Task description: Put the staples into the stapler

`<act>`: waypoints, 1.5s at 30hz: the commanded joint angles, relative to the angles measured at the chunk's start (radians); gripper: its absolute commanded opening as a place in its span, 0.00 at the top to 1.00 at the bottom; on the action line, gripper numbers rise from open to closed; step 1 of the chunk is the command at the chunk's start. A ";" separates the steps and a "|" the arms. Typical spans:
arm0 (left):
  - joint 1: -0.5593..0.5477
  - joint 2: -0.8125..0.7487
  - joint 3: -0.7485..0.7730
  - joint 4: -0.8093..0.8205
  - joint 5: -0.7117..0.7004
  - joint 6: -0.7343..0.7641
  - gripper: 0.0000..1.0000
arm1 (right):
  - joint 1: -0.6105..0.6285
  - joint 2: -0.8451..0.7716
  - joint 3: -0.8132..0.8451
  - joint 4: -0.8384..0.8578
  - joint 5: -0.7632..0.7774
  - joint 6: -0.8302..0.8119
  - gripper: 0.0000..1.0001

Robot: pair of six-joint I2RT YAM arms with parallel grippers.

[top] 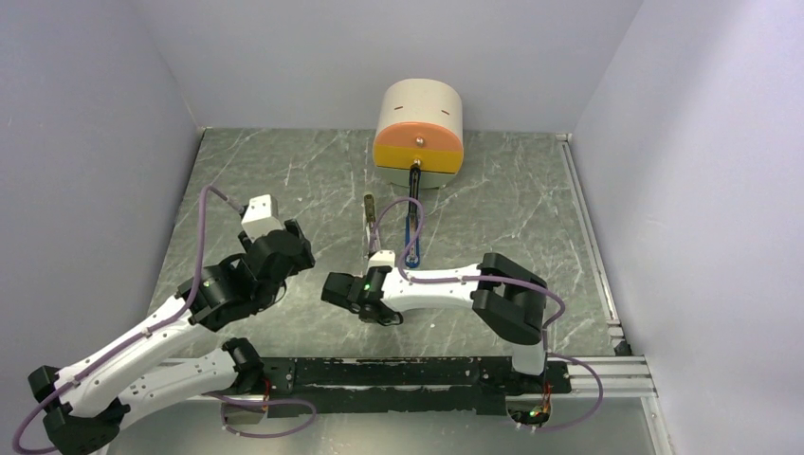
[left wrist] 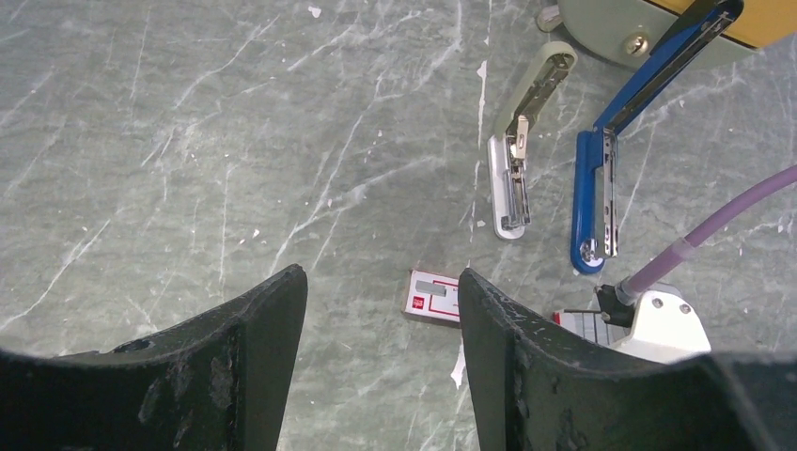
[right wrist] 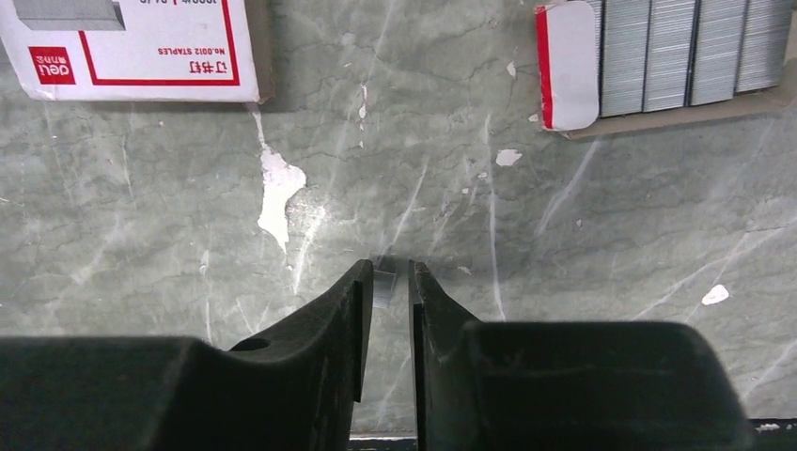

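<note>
Finds left gripper (left wrist: 381, 282) wide, empty; right gripper (right wrist: 391, 265) near-closed round staples (right wrist: 382, 287), hold unconfirmed. Flags possible slip or breakage from off-centre pinch.

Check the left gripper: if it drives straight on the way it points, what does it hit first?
Probably bare tabletop. The left gripper is open, its centre line over bare table; the red-and-white staple box lies just off that line, to one side. Depth is unclear.
</note>
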State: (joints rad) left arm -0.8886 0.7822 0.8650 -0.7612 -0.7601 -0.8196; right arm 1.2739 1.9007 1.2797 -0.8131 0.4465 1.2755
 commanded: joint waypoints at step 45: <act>0.005 0.015 -0.014 0.013 -0.021 0.015 0.35 | -0.112 -0.138 -0.101 0.265 0.028 -0.353 0.82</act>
State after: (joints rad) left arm -0.8886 0.7963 0.8536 -0.7609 -0.7601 -0.8185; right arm 1.2064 1.8427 1.1847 -0.6353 0.3950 1.0576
